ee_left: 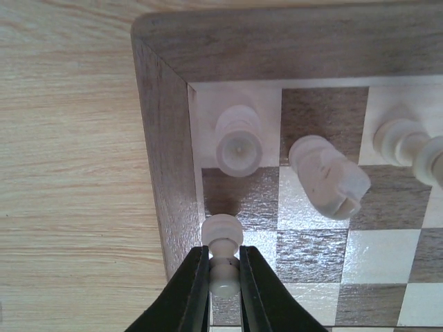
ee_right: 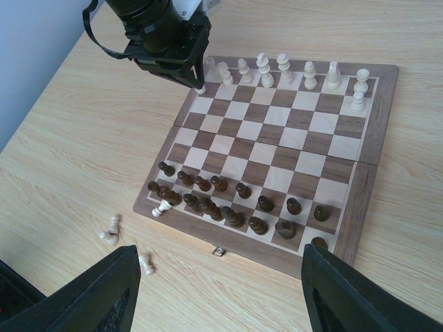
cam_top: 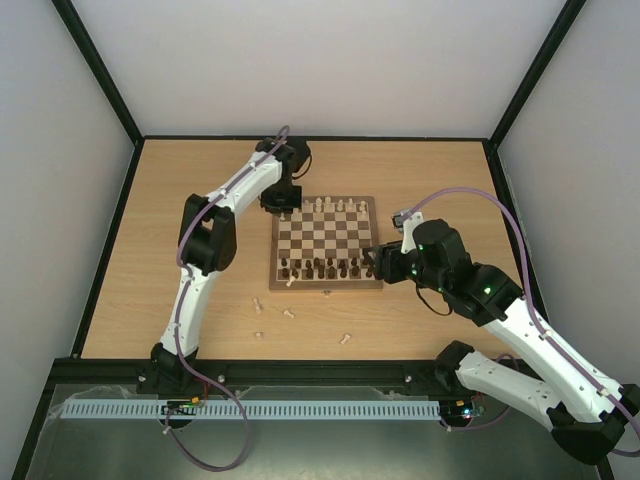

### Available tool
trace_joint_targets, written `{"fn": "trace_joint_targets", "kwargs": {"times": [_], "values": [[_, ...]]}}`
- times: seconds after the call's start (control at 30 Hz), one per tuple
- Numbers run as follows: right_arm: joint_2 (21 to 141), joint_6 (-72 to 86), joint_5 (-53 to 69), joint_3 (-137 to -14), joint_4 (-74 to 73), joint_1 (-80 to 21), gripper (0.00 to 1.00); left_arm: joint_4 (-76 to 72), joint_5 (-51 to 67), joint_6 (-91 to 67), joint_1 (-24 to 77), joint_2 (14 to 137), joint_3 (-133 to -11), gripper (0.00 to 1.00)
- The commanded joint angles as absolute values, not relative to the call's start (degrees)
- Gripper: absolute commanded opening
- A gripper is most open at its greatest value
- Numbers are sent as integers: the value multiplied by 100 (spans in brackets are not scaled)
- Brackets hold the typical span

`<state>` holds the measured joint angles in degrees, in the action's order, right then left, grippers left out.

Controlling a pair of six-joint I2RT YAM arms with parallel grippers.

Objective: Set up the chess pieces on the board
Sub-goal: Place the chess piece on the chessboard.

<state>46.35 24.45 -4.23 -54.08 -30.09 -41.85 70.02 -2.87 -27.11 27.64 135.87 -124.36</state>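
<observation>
1. My left gripper (ee_left: 224, 257) is pinching a pale pawn (ee_left: 221, 230) by its thin neck. The pawn hangs at the left edge of the board (ee_left: 165, 173), low in the middle of the left wrist view, just in front of the corner rook (ee_left: 237, 138). I cannot tell if it touches the board yet.
2. My right gripper (ee_right: 218, 290) is spread wide and holds nothing. It sits at the bottom of its own view, near the dark pieces (ee_right: 235, 207).
3. Other pale pieces (ee_right: 263, 69) stand in a row along the top of the board. A few loose ones (ee_right: 111, 230) lie on the bench (ee_right: 83, 138) at the lower left.
4. What could go wrong:
   - The pawn is round and smooth, so it may twist or slip when I let go.
   - It is very close to the raised rim, so it could land half on it and tip over.
   - The rook is just beside it, and a small push would knock it down.
   - The dark pieces are crowded, and my right gripper could bump them.
5. What things are like:
   - All the pieces look like smooth wood, the pawns with round knobs and thin waists.
   - The board has brown and cream squares, a dark rim and a little metal clasp (ee_right: 218, 251).
   - The bench is pale wood with fine lines.
   - The gripper fingers are black and look hard.
</observation>
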Motion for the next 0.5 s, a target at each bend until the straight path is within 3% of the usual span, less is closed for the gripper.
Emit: {"fn": "trace_joint_targets", "kwargs": {"times": [0.0,0.47], "values": [[4630,2365,-395,-5325,-3051,-4158,65,7181,-212,-2608,2733,13768,-12709,5],[4682,2360,-384,-5295,-3023,-4166,65,7056,-112,-2539,2760,13870,-12576,9]]}}
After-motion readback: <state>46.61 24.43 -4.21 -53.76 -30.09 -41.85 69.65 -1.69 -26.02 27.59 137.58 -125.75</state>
